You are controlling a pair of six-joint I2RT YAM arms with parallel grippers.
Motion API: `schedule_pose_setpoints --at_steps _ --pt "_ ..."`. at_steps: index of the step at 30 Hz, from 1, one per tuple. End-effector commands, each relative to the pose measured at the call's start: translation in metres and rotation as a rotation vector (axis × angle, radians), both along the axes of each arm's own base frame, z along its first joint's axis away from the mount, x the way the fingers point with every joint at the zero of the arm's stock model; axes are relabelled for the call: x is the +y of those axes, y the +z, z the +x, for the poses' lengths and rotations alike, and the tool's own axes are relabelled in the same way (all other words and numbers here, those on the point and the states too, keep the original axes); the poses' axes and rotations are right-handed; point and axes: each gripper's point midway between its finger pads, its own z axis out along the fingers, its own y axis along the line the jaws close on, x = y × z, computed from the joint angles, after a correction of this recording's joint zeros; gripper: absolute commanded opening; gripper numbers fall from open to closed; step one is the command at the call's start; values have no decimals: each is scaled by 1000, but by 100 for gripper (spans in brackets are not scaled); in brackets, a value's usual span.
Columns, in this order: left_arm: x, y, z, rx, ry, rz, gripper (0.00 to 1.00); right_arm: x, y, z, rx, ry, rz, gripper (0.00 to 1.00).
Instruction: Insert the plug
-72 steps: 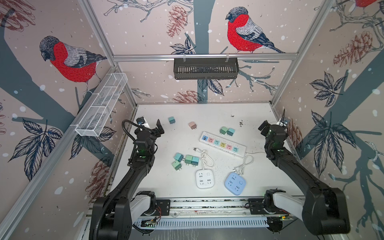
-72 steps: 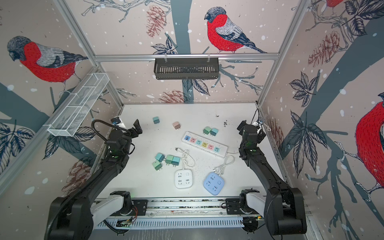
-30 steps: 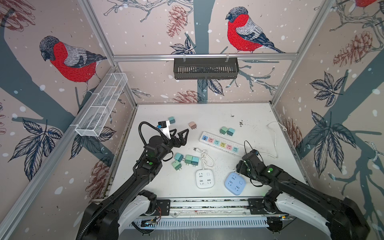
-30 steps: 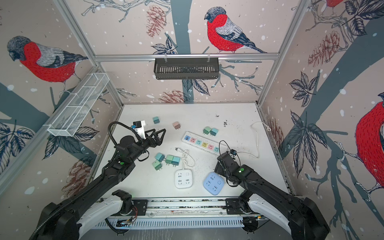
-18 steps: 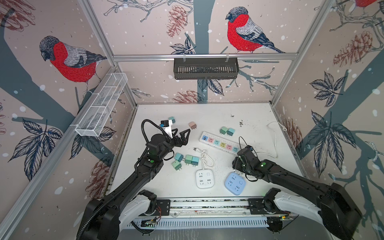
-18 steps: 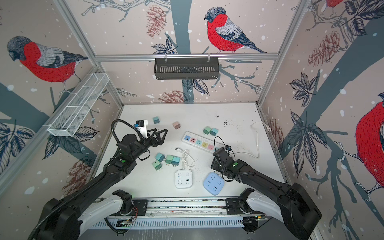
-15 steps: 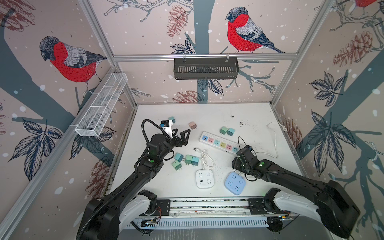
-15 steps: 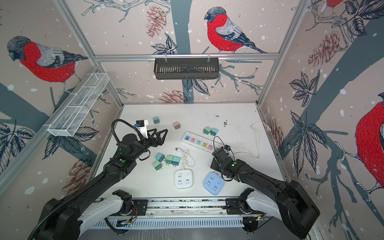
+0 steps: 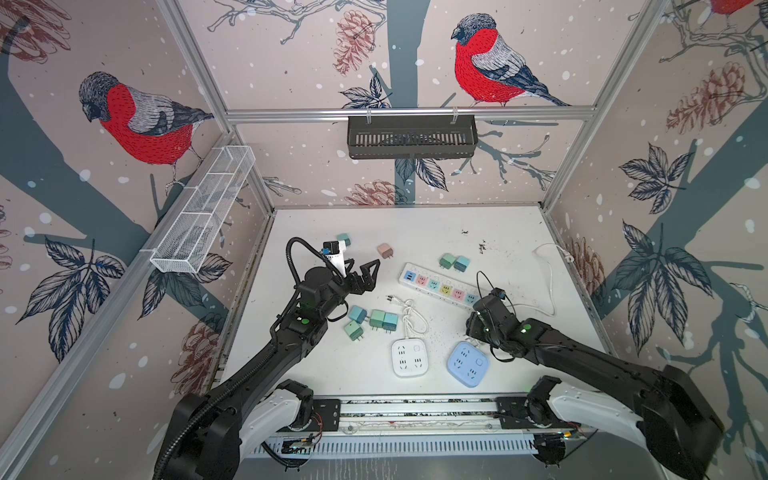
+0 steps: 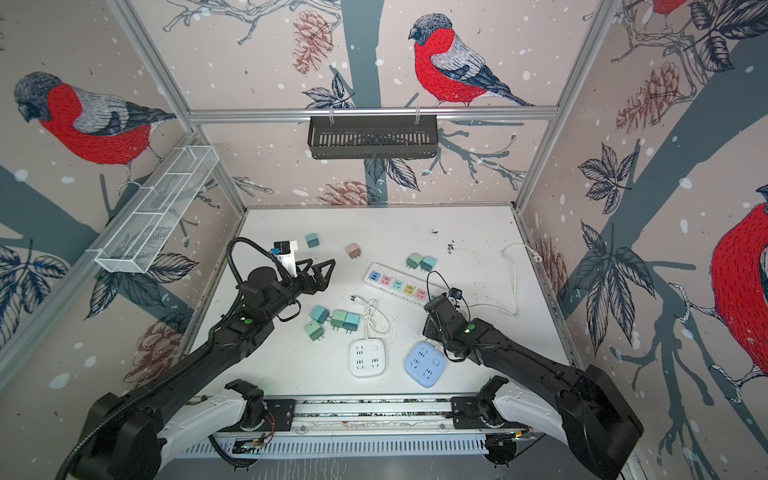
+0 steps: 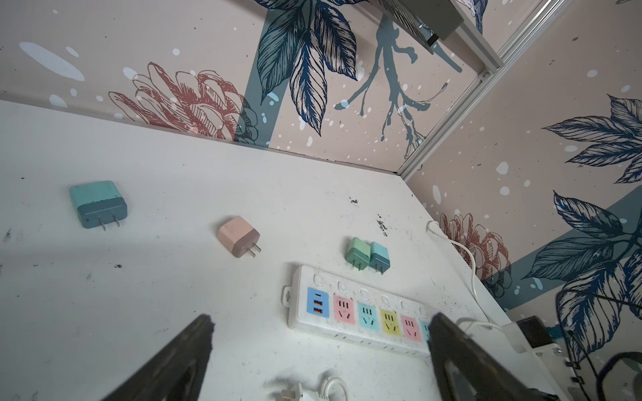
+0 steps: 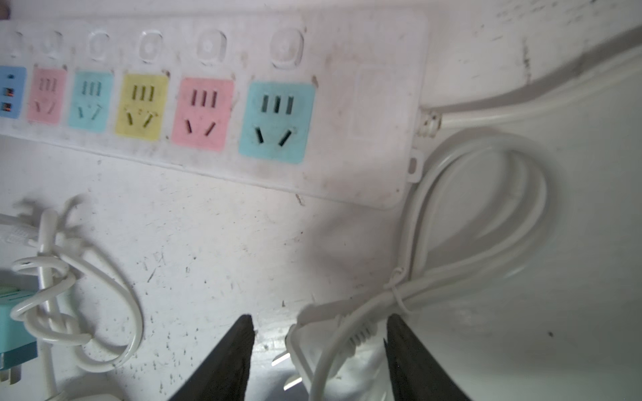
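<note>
left claw [image 9: 365, 266] hangs wide open above the table [image 9: 415, 232]. right claw [image 12: 320, 318] stands half open astride the white plug [image 12: 326, 335], near the strip [image 12: 243, 166]

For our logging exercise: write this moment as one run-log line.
left hand: open, empty | right hand: open, straddling white plug | white plug: not gripped, not inserted | power strip: sockets empty

A black slotted basket [image 9: 411, 141] is hung from the rear rail [image 9: 291, 113], a white wire rack [image 9: 203, 212] is mounted on the left wall [image 9: 83, 216], and a pink adapter [image 9: 385, 250] is laid on the worktop [image 9: 507, 232].
</note>
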Motion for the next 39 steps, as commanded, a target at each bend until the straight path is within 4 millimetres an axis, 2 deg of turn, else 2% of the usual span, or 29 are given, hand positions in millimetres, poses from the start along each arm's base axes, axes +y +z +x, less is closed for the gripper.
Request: schedule_pose_setpoints --at_steps 1,4,8,11,15,20,26,33,36,39 --pt "2 3 4 -12 20 7 96 -23 4 -11 -16 -75 -24 63" --pt "9 1 7 2 64 29 97 -27 4 -16 -57 -97 35 64" --pt "12 2 5 -8 74 18 96 -33 -6 -20 -58 -123 52 65" --pt "10 4 5 -18 63 7 97 -35 -6 -18 -67 -140 52 69" --pt "7 4 9 0 60 5 97 -22 -12 -12 -89 -113 123 70" --pt "3 0 11 20 44 -2 96 -29 -25 -7 -63 -139 90 68" --pt "2 0 11 20 44 -14 96 -28 -26 -6 -25 -100 61 48" --pt "2 -5 12 43 47 -3 96 -33 -37 -1 -11 -57 -22 22" --pt "2 -6 13 45 45 3 96 -29 -36 7 -5 -31 -34 14" --pt "3 -6 15 53 54 12 96 -19 -35 17 -25 5 -13 11"
